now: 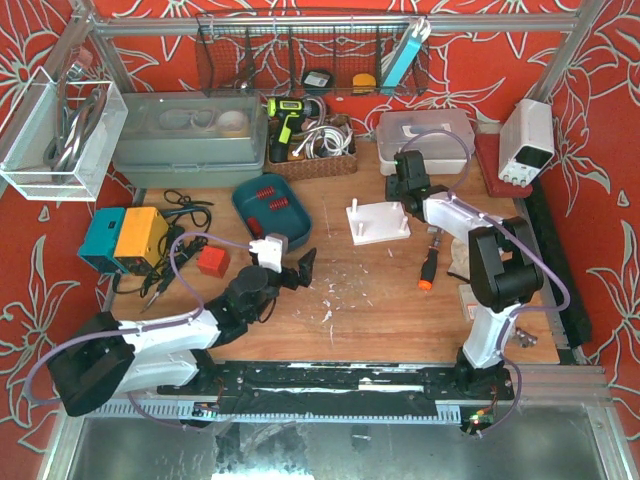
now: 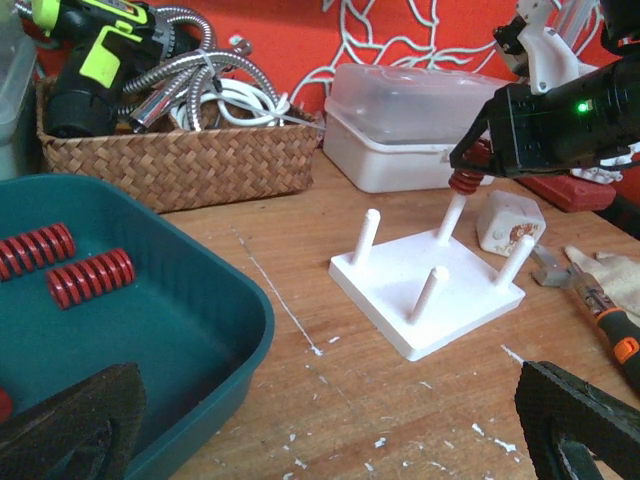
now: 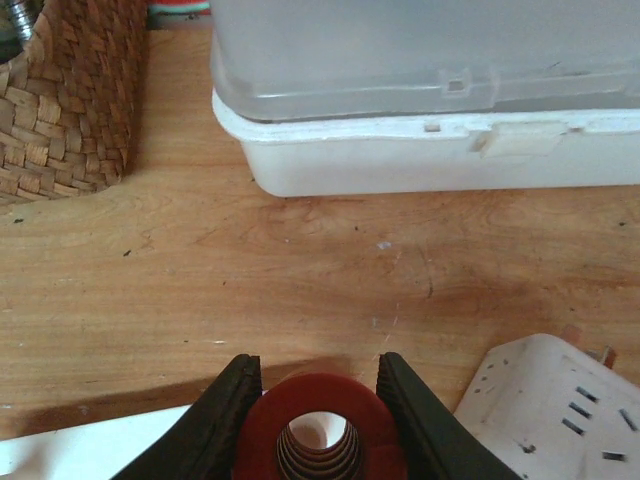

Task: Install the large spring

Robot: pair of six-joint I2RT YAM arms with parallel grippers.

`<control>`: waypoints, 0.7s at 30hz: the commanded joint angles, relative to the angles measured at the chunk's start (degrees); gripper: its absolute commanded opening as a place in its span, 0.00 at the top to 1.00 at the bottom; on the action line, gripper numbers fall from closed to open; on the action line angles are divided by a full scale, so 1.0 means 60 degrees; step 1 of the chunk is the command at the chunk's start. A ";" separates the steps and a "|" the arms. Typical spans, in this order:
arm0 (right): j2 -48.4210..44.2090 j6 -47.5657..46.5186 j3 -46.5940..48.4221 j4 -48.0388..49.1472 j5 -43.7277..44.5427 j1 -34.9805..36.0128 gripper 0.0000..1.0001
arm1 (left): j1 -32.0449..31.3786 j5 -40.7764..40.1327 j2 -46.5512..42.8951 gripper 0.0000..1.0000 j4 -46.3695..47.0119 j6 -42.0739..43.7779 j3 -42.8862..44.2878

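Left hand (image 2: pixel 320 440) low over the table (image 2: pixel 300 400), fingers wide apart, holding nothing. It sits between the tray (image 2: pixel 215 300) on its left and the fixture (image 2: pixel 430 295) ahead.

Tray is teal, with three loose red coils (image 2: pixel 92 278) lying flat in it.

Fixture is a white plate flat on the table with four upright pegs. Screwdriver (image 2: pixel 612 322) lies to its right, apart from it. A small white block (image 2: pixel 510 222) is just beside the plate's far right corner.

Right hand (image 3: pixel 318 425) is clamped on the spring (image 2: pixel 463 183), one finger on each side of the red coil. The bore points down along the back peg (image 2: pixel 448 222). The spring's lower end is at the peg's tip and the shaft below it is bare. Can't tell if the tip is inside the bore.

Beyond that: a white box (image 3: pixel 400 160) with a clear lid, closed, and a wicker basket (image 2: pixel 180 155) to its left, near but not touching.
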 commanded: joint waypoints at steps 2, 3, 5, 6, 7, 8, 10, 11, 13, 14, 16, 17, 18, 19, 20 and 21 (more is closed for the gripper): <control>0.0201 0.0253 0.0271 0.0117 -0.0373 -0.0009 1.00 | 0.0038 -0.0295 -0.0230 0.00 0.0343 -0.0086 -0.0182; 0.0235 0.0278 0.0264 0.0114 -0.0399 -0.0007 1.00 | 0.0038 -0.0299 -0.0218 0.00 0.0344 -0.0087 -0.0182; 0.0285 0.0326 0.0183 0.0112 -0.0381 -0.0009 1.00 | 0.0036 -0.0301 -0.0176 0.00 0.0357 -0.0095 -0.0183; 0.0337 0.0320 0.0134 0.0170 -0.0358 -0.0009 1.00 | 0.0038 -0.0298 -0.0147 0.00 0.0369 -0.0099 -0.0177; 0.0387 0.0310 0.0133 0.0155 -0.0337 -0.0009 1.00 | 0.0038 -0.0290 -0.0119 0.00 0.0372 -0.0107 -0.0169; 0.0450 0.0293 0.0157 0.0113 -0.0320 -0.0011 1.00 | 0.0038 -0.0284 -0.0105 0.00 0.0373 -0.0114 -0.0168; 0.0572 0.0260 0.0216 0.0025 -0.0331 -0.0023 1.00 | 0.0038 -0.0288 -0.0084 0.00 0.0387 -0.0115 -0.0172; 0.0612 0.0257 0.0237 0.0003 -0.0341 -0.0022 1.00 | 0.0038 -0.0300 -0.0075 0.00 0.0388 -0.0115 -0.0168; 0.0603 0.0283 0.0293 -0.0160 -0.0335 -0.0022 1.00 | 0.0038 -0.0305 -0.0067 0.00 0.0387 -0.0106 -0.0175; 0.0534 0.0299 0.0279 -0.0236 -0.0301 -0.0012 1.00 | 0.0038 -0.0322 -0.0078 0.00 0.0387 -0.0093 -0.0168; 0.0333 0.0269 0.0197 -0.0186 -0.0251 -0.0021 1.00 | 0.0038 -0.0331 -0.0093 0.00 0.0388 -0.0099 -0.0168; 0.0258 0.0229 0.0216 -0.0215 -0.0179 -0.0021 1.00 | 0.0038 -0.0323 -0.0102 0.00 0.0388 -0.0098 -0.0168; 0.0203 0.0164 0.0275 -0.0276 -0.0109 -0.0023 1.00 | 0.0031 -0.0308 -0.0110 0.00 0.0374 -0.0100 -0.0168; 0.0167 0.0097 0.0335 -0.0349 -0.0057 -0.0020 1.00 | 0.0037 -0.0308 -0.0124 0.00 0.0384 -0.0113 -0.0175; 0.0148 0.0033 0.0418 -0.0422 -0.0006 -0.0021 1.00 | 0.0038 -0.0304 -0.0126 0.00 0.0376 -0.0107 -0.0168; 0.0136 -0.0034 0.0482 -0.0472 0.0016 -0.0019 1.00 | 0.0038 -0.0293 -0.0115 0.00 0.0368 -0.0114 -0.0177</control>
